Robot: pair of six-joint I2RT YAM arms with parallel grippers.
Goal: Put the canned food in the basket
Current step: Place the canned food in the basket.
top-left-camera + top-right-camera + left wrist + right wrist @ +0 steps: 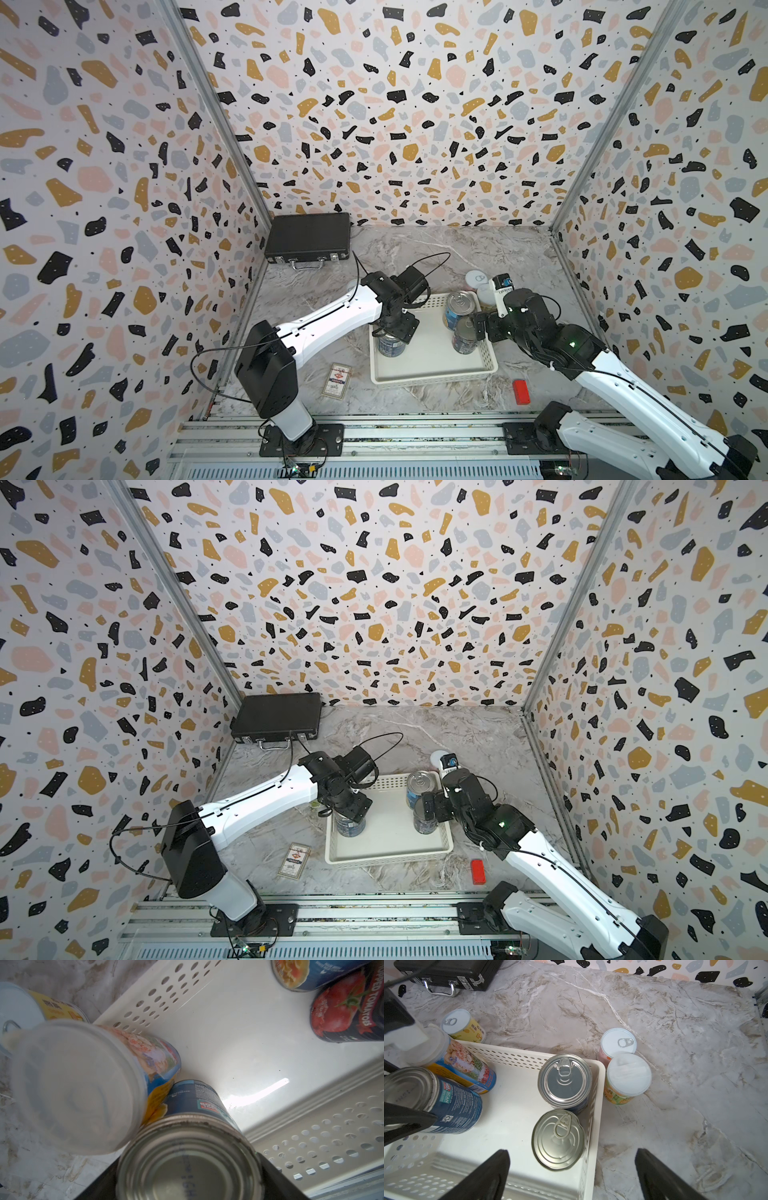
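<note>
The white basket (432, 376) (600, 1084) holds several cans. My left gripper (391, 332) (188, 1178) is shut on a blue-labelled can (187, 1159) (436, 1097) at the basket's far left, base low by the floor. A pale-topped can (79, 1084) stands against it. A blue tin and a dark tomato tin stand along the right wall. My right gripper (478, 326) (571, 1151) hangs open over the nearer tin and the rim, holding nothing. Outside stand a yellow can (464, 1025), a pink can (618, 1045) and a green-yellow can (627, 1078).
A black briefcase (307, 237) lies in the far left corner. A flat card box (336, 380) lies left of the basket's front, and a small red block (520, 390) lies to its front right. Patterned walls close in three sides.
</note>
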